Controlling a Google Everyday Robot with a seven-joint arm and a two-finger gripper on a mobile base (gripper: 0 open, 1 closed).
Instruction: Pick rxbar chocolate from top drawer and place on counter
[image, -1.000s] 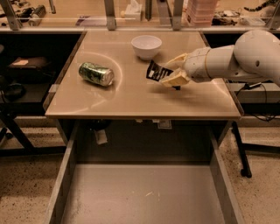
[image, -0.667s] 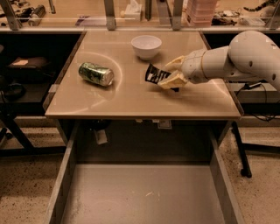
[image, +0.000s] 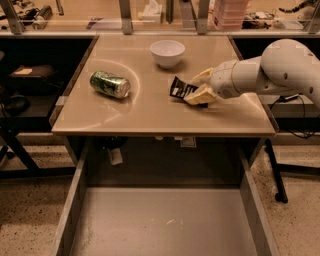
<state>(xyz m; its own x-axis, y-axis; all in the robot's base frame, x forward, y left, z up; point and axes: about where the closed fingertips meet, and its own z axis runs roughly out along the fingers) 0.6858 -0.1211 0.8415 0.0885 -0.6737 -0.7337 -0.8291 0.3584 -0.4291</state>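
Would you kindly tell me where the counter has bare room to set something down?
The front-left counter, below the green soda can, is bare, as is the strip between can and rxbar chocolate. It is crowded at right, where the pincer is letting go of the bar near the white bowl.

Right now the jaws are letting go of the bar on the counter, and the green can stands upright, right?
No: the camera view shows the green can lying on its side on the counter. The gripper, over the counter's right side, is indeed letting go of the rxbar chocolate.
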